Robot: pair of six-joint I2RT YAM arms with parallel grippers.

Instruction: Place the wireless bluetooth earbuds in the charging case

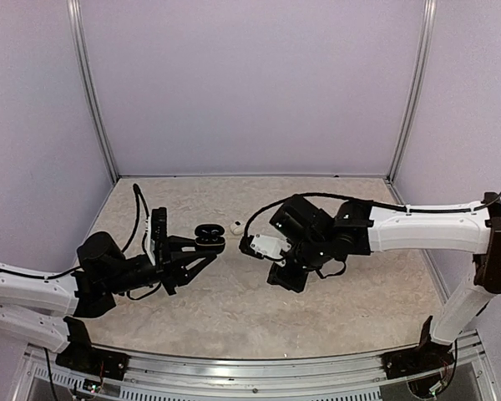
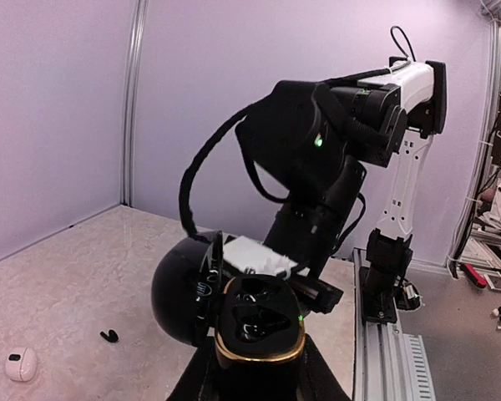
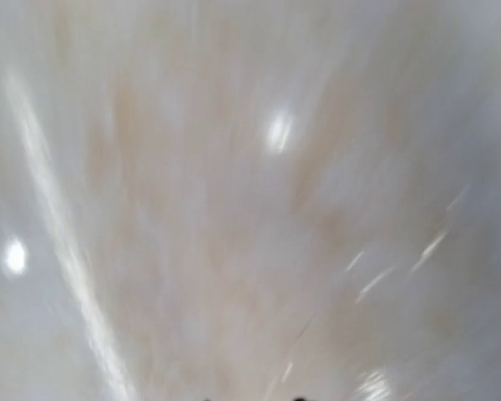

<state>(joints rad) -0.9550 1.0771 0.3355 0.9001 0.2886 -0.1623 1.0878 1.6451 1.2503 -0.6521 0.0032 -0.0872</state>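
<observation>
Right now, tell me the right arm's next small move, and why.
Probably move the right gripper over to the black earbud and lower onto it. That earbud lies loose on the table, while the left gripper holds the open black case well above the table. The right wrist view is too blurred to show anything held.

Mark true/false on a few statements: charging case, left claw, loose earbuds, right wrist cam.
1. The left claw grips the black charging case. True.
2. The case's lid is shut. False: it stands open, and the gold-rimmed cavity shows.
3. A black earbud lies loose on the table. True.
4. The right wrist view shows the case sharply. False: that view is motion-blurred and shows only pale tabletop.
</observation>
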